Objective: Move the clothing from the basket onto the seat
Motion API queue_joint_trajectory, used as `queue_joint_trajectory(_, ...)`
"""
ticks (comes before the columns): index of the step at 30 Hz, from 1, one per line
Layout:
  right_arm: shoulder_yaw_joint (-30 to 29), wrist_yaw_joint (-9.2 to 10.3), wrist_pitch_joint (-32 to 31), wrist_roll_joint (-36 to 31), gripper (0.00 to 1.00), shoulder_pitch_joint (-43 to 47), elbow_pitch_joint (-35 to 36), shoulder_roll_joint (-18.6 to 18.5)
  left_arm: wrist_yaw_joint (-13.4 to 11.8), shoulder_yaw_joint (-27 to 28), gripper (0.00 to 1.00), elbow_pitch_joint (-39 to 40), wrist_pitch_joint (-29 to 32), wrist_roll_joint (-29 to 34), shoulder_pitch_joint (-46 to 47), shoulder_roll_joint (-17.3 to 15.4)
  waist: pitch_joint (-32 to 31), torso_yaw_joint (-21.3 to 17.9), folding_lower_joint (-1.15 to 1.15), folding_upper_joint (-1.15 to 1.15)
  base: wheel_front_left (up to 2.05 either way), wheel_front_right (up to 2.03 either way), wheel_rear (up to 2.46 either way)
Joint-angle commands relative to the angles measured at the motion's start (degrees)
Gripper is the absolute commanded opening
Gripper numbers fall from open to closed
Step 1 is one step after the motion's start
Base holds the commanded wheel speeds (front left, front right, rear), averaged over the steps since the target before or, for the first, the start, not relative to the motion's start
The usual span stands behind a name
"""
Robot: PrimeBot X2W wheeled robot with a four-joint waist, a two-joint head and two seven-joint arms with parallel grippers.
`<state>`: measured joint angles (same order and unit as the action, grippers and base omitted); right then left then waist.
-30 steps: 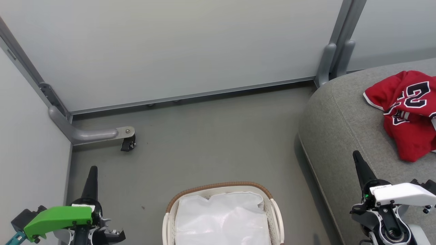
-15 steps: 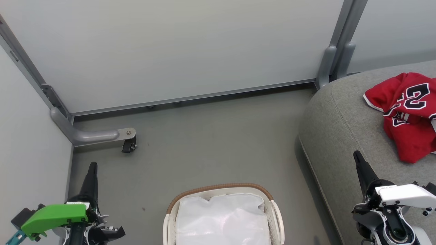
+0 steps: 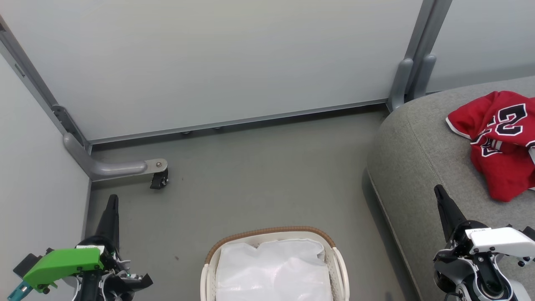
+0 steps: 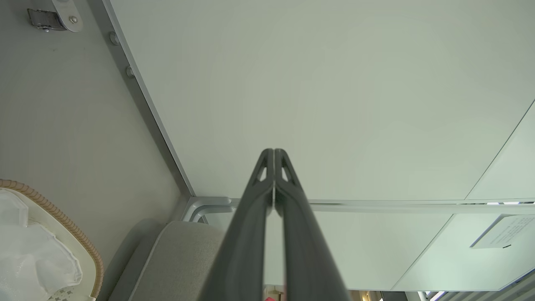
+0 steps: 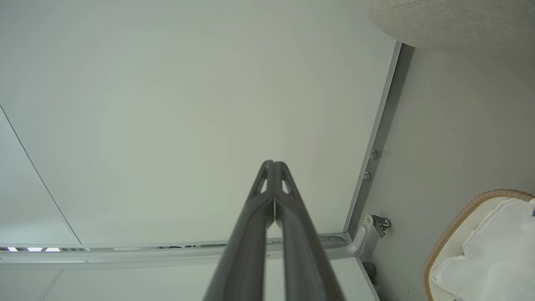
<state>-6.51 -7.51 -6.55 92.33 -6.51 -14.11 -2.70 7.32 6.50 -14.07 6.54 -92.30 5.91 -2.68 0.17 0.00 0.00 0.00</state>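
Red clothing (image 3: 499, 142) with a black-and-white number lies crumpled on the grey seat (image 3: 413, 154) at the right. The white basket (image 3: 273, 267) with its brown woven rim stands on the floor at bottom centre, holding a white liner sheet (image 3: 271, 271). My left gripper (image 3: 112, 200) is shut and empty at lower left, pointing up over the floor. My right gripper (image 3: 439, 190) is shut and empty over the seat's front edge, left of the clothing. The left wrist view shows the left gripper (image 4: 273, 151) shut, the basket (image 4: 62, 221) and seat (image 4: 179, 259); the right wrist view shows the right gripper (image 5: 273, 163) shut and the basket (image 5: 464, 217).
Pale partition walls (image 3: 217, 62) enclose the grey floor (image 3: 259, 175) at the back and left. A grey metal foot with a black caster (image 3: 158, 179) juts out at left. A grey post (image 3: 411, 62) stands behind the seat.
The head view has shifted slightly, so the scene sits a little lower. Both grippers stay shut, and the left one has risen slightly in the picture. The clothing and basket have not moved.
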Motion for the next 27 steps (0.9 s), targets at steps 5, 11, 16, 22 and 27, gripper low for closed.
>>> queue_joint_trajectory(5,-0.12,0.04,-0.18,0.17,0.00,0.63,0.24,-0.34,0.32,0.15,0.00,0.10,0.20,-0.19,0.63,-0.38,0.00,0.00,0.00,0.00,0.00,0.00,0.00)
queue_joint_trajectory(11,-0.12,0.03,-0.18,0.18,0.00,0.63,0.24,-0.34,0.31,0.13,0.00,0.10,0.21,-0.19,0.63,-0.38,0.00,0.00,0.00,0.00,0.00,0.00,0.00)
queue_joint_trajectory(16,-0.12,0.03,-0.18,0.18,0.00,0.63,0.24,-0.34,0.31,0.13,0.00,0.10,0.20,-0.19,0.63,-0.38,0.00,0.00,0.00,0.00,0.00,0.00,0.00)
queue_joint_trajectory(22,-0.11,0.03,-0.18,0.17,0.00,0.63,0.24,-0.34,0.31,0.13,0.00,0.10,0.20,-0.20,0.62,-0.38,0.00,0.00,0.00,0.00,0.00,0.00,0.00)
queue_joint_trajectory(27,-0.11,0.03,-0.18,0.18,0.00,0.63,0.23,-0.34,0.31,0.13,0.00,0.11,0.19,-0.20,0.62,-0.38,0.00,0.00,0.00,0.00,0.00,0.00,0.00)
